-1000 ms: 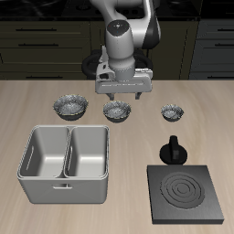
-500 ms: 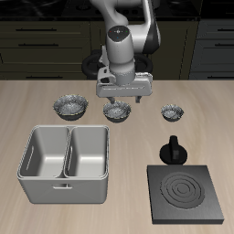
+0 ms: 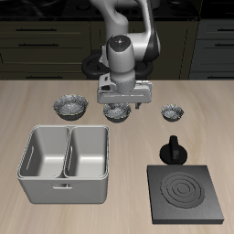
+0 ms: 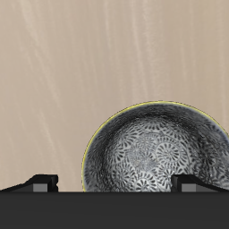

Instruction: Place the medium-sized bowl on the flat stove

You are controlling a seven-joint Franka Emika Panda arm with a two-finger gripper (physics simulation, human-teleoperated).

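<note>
Gripper (image 3: 122,99) hangs low over the middle of the three bowls, its fingers pointing down and spread apart, one inside the medium-sized bowl (image 3: 116,111) and one outside it. From the wrist view the two dark fingertips (image 4: 40,183) stand wide on either side of that bowl's rim (image 4: 156,148), with nothing between them but one side of the bowl; whether they touch the rim, I cannot tell. This bowl sits upright on the wooden table (image 3: 27,101), in a row toward the far side, between the larger matching bowl (image 3: 69,107) and the smallest matching bowl (image 3: 172,112), apart from both.

Nearer the table's front edge lies the flat stove (image 3: 186,193), a dark square slab with raised rings at its centre, bare on top. Just behind the stove stands its small black control knob (image 3: 173,151), close to the slab's far edge. A grey double-basin tray (image 3: 66,164) rests near the front edge, well apart from the stove, both its basins holding nothing.
</note>
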